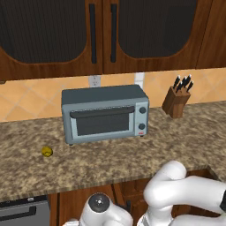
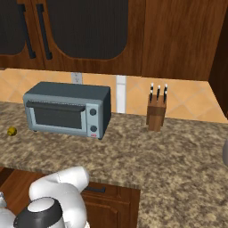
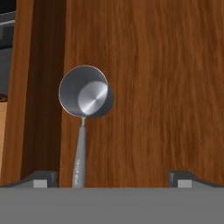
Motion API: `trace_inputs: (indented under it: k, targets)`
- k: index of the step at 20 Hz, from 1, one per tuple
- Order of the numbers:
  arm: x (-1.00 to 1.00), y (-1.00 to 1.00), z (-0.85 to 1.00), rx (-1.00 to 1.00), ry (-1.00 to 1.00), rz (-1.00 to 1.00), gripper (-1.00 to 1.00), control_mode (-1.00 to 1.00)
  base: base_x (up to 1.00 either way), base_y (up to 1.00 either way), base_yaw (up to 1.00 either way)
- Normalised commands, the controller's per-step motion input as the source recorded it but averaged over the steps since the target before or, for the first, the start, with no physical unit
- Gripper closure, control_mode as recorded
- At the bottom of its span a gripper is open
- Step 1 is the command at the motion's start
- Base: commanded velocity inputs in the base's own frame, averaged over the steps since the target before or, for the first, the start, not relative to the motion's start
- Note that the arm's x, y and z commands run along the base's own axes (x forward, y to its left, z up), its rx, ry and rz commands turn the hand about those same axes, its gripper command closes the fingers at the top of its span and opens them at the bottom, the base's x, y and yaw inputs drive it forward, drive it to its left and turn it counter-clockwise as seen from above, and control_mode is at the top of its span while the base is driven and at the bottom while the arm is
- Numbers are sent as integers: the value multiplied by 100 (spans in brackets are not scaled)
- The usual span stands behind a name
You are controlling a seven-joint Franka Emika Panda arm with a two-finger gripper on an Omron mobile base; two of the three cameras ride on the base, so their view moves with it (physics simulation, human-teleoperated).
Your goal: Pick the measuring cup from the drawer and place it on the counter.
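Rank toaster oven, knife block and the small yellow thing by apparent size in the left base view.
1. toaster oven, clearly largest.
2. knife block, farther back, yet still far bigger than the next.
3. small yellow thing, tiny.

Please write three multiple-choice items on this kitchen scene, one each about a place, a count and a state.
1. Where does the toaster oven stand?
A. on the counter, against the tiled wall
B. inside the drawer
C. on the floor

2. How many knife handles rise from the knife block?
A. one
B. five
C. six

3. How do the gripper's fingers stand around the measuring cup?
A. shut on its bowl
B. apart, with the cup's handle near one fingertip
C. shut on its handle

Answers: 1 A, as the oven sits on the granite top in front of the tiles. 2 B, as the right base view shows five handles. 3 B, as the hand view shows the tips wide apart, nothing clamped.
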Motion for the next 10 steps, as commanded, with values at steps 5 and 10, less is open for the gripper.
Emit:
trace_inputs:
  k: [5, 10]
  targets:
    - [17, 22, -10, 0, 13, 4, -100, -100, 0, 0, 0]
    - [0, 23, -17, 0, 9, 2, -100, -100, 0, 0, 0]
